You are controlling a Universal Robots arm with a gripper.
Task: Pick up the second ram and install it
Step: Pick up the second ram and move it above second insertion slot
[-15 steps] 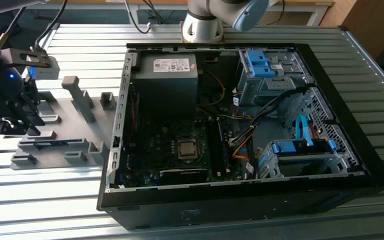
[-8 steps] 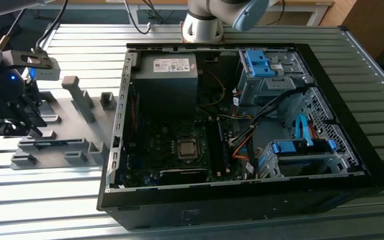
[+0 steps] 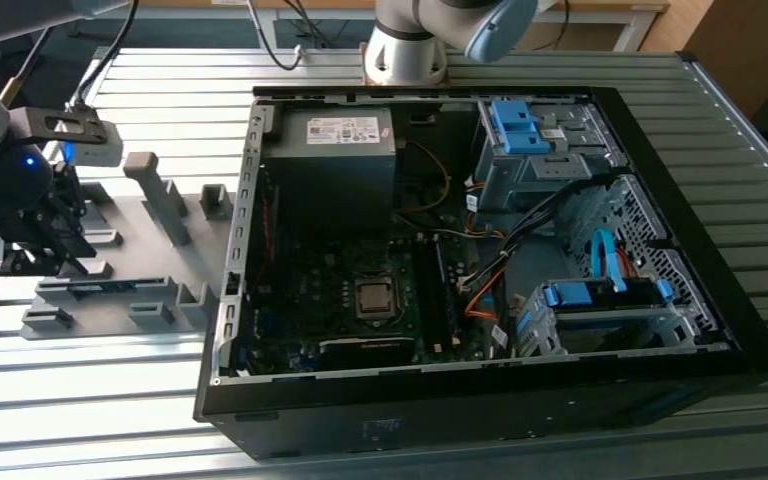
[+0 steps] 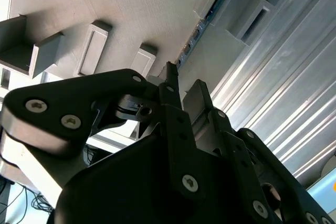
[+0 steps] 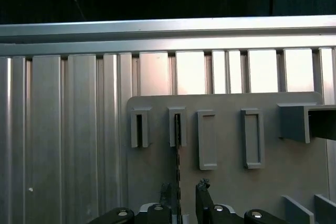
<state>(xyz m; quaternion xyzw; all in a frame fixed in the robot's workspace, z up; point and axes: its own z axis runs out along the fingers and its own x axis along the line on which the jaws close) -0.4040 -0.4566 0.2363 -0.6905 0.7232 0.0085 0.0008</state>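
The second ram (image 5: 177,150) stands on edge in a slot of the grey holder plate (image 5: 226,182). In the first wrist view it shows as a thin dark line. In the second wrist view the ram (image 4: 197,31) is a blue-green strip with small chips. My gripper (image 5: 184,188) is open and low over the plate, one fingertip on each side of the strip. The strip sits closer to one finger, with a gap to the other. In the exterior view my gripper (image 3: 40,258) hangs over the holder plate (image 3: 157,250), at that view's left, beside the computer case.
The open black computer case (image 3: 424,250) lies at the centre of the slatted aluminium table (image 3: 91,400), its motherboard (image 3: 357,300) exposed. Grey upright blocks (image 3: 157,195) rise from the holder plate. The arm's base (image 3: 404,50) stands behind the case.
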